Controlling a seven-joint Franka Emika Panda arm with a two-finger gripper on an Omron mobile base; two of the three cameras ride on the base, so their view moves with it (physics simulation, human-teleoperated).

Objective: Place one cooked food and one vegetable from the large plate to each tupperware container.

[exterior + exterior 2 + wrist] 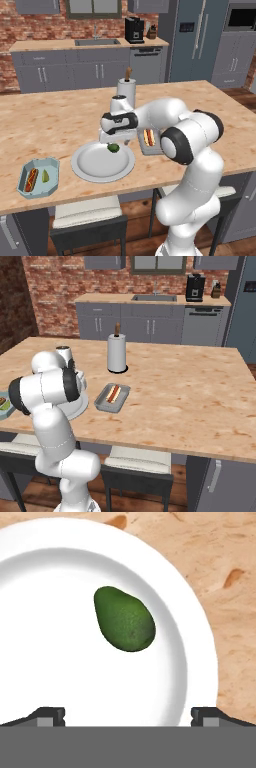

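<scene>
Large round white-grey plate is seen on the wooden worktop, near its front edge, between the two trays. One dark green avocado lies on it. Gripper is held above the plate, fingers spread wide, nothing grasped. Light blue octagonal tray holds a hot dog and a pale green piece. Grey rectangular tray holds a hot dog.

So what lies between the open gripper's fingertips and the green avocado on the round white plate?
Nothing: in the hand view only bare white plate separates the gripper from the avocado.
</scene>
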